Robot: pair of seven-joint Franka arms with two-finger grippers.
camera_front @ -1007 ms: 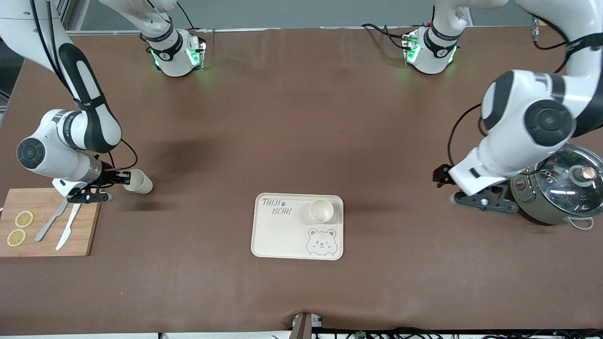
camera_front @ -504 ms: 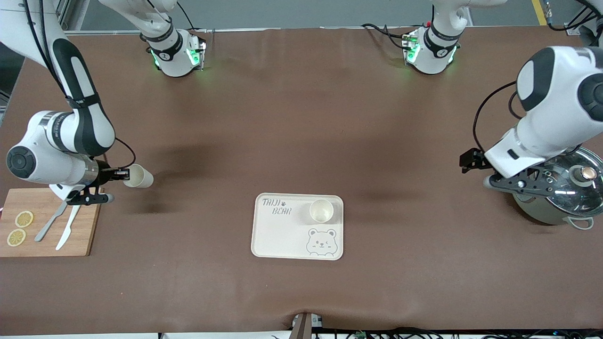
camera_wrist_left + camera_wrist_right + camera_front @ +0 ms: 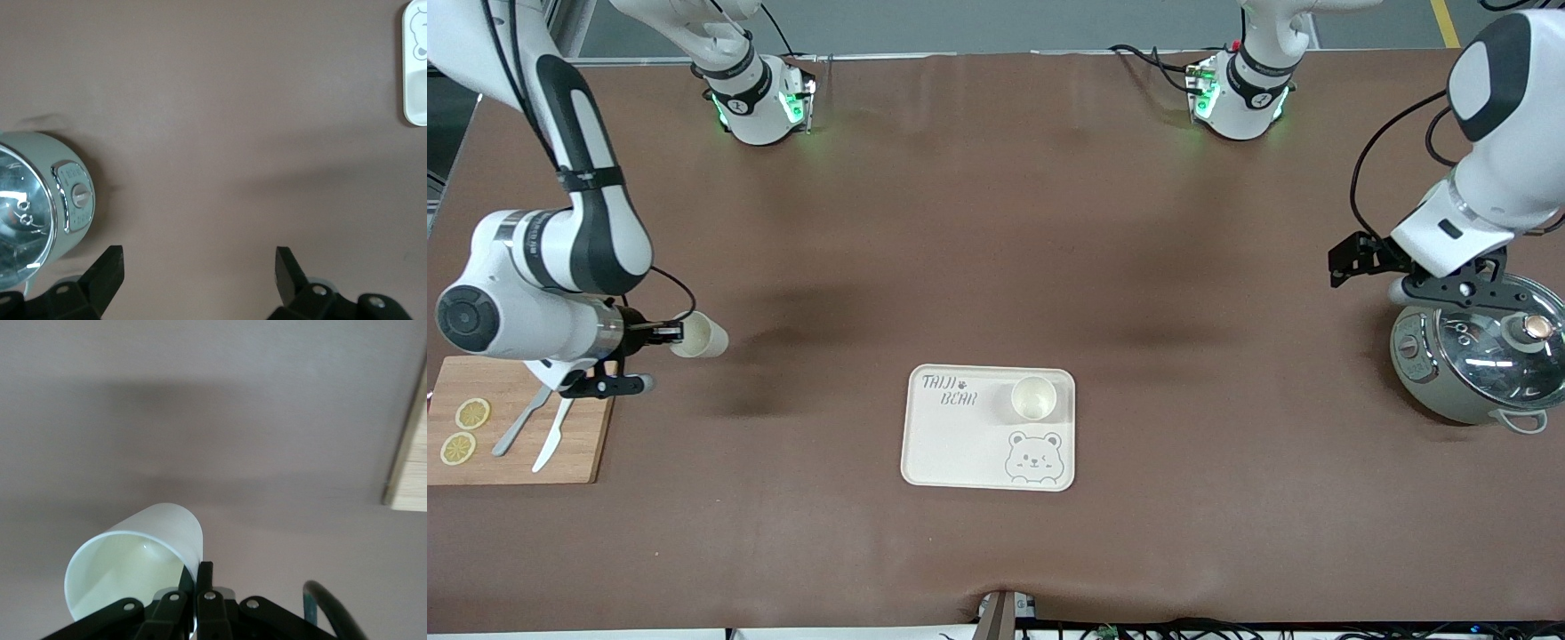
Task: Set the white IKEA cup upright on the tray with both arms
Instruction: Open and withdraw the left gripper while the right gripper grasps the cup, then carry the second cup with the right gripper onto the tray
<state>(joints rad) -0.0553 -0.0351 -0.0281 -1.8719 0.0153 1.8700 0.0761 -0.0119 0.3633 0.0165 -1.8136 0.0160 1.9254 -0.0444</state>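
While the right arm (image 3: 560, 249) bent down from its base at the top of the front view and folded at the elbow, its wrist lay nearly level above the brown table (image 3: 996, 267) at that arm's end. The right gripper (image 3: 669, 334) was clenched on the rim of a white cup (image 3: 701, 336), one finger inside the mouth and one outside, as the right wrist view showed (image 3: 199, 577). That cup (image 3: 137, 557) hung tipped on its side in the air, over bare table just beside the wooden cutting board (image 3: 516, 418). On the board lay two lemon slices (image 3: 464, 430) and two knives (image 3: 556, 427).

A second white cup (image 3: 1034, 396) stood upright on the tray (image 3: 960, 444), in the corner farther from the front camera and toward the left arm's end, next to the bear drawing (image 3: 1033, 457).

The left arm (image 3: 1494, 133) was raised and drawn in toward its own end of the table. The left gripper (image 3: 199, 267) was released, jaws wide and empty, hanging over the edge of a grey-green pot (image 3: 1476, 364) with a glass lid (image 3: 1507, 348). The tray's edge (image 3: 415, 67) showed at the rim of the left wrist view.
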